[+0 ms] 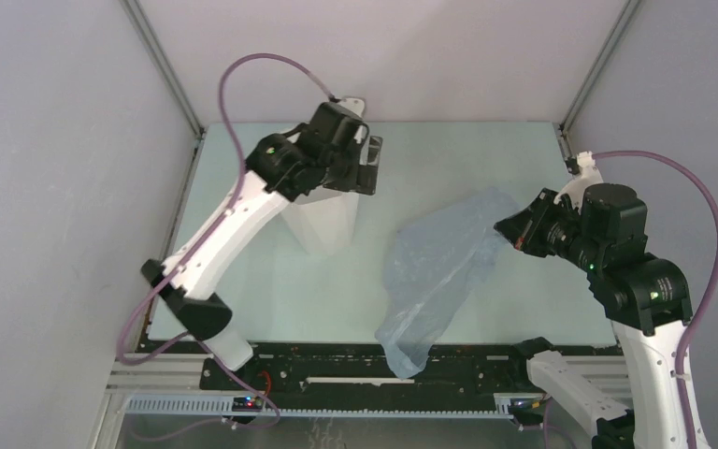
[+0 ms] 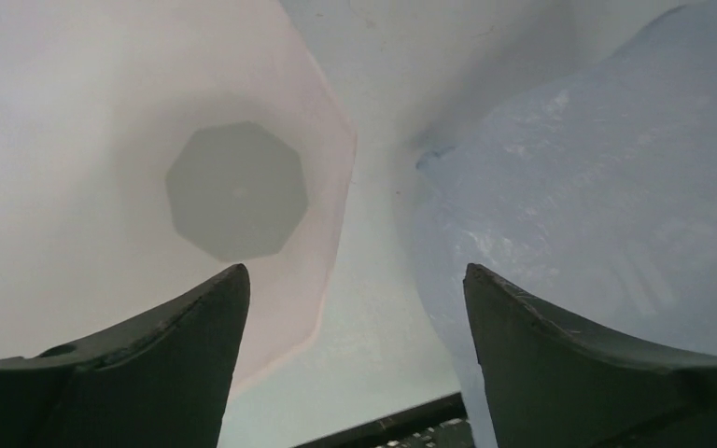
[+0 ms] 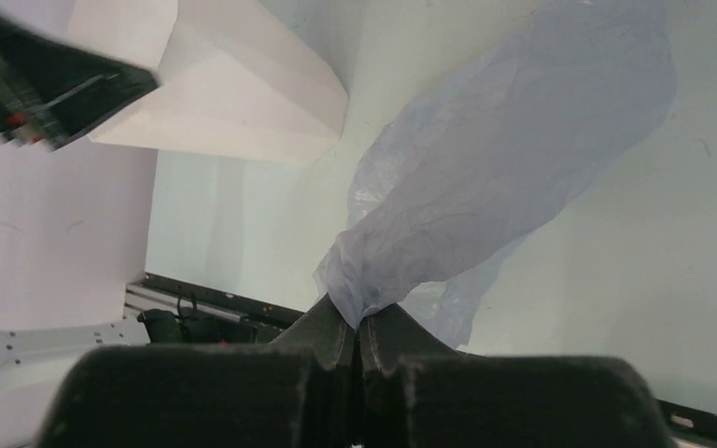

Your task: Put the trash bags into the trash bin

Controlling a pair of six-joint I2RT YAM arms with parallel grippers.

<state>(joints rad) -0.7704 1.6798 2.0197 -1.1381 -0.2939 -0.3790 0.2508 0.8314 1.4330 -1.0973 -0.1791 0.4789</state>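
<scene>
The right claw (image 3: 359, 322) was closed tightly on one gathered end of the trash bag (image 3: 504, 168), and the thin blue-grey film was pinched between its two fingers. From this grip the bag spread out wider and hung down toward the tabletop (image 1: 271, 290), and in the top view its lower end reached over the dark rail at the near edge. The bag was completely outside the trash bin (image 1: 323, 224) and to the right of it. The bin stood upright left of the middle of the tabletop, and its opening faced up. The left claw (image 2: 355, 280) was above the rim of the bin with its fingers wide apart, and it had hold of nothing. In the left wrist view, the polygonal bottom of the bin was visible through the opening, and the bag was beside the bin.
</scene>
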